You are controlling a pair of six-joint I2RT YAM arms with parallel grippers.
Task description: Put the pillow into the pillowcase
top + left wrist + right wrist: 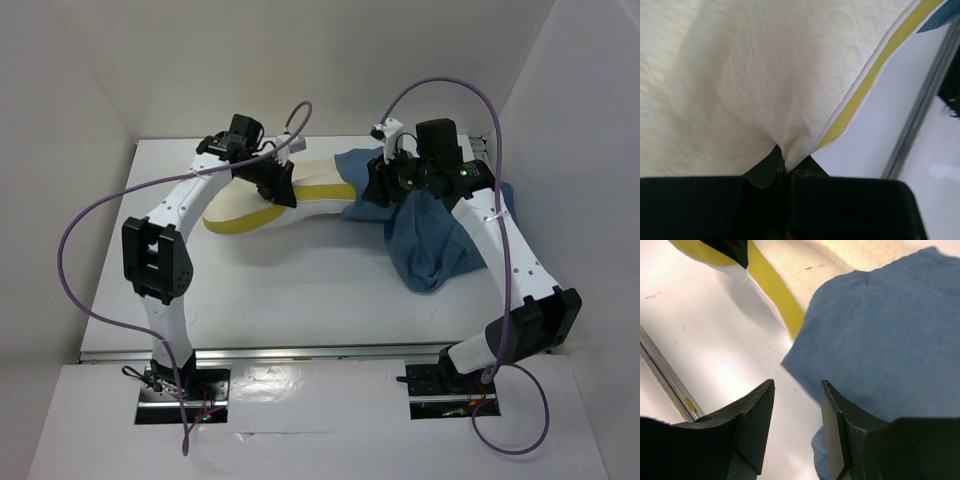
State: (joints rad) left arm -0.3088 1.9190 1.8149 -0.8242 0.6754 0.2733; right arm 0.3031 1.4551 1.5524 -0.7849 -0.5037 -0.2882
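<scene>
The cream-white pillow (305, 190) with its yellow edge band lies at the back middle of the table, its right end inside the blue pillowcase (435, 240). My left gripper (283, 190) is shut on a pinch of the pillow's cloth (740, 75) close to the yellow band; in the left wrist view the left gripper (785, 165) holds that fold between closed jaws. My right gripper (385, 185) hovers at the pillowcase's mouth. In the right wrist view the right gripper (797, 385) stands open over the table, beside the pillowcase's edge (890, 340), with the pillow (805, 265) beyond.
The white table (300, 290) is boxed in by white walls at the back and on both sides. A metal rail (300, 352) runs along its near edge. Purple cables (70, 260) loop off both arms. Part of the pillowcase drapes under the right arm.
</scene>
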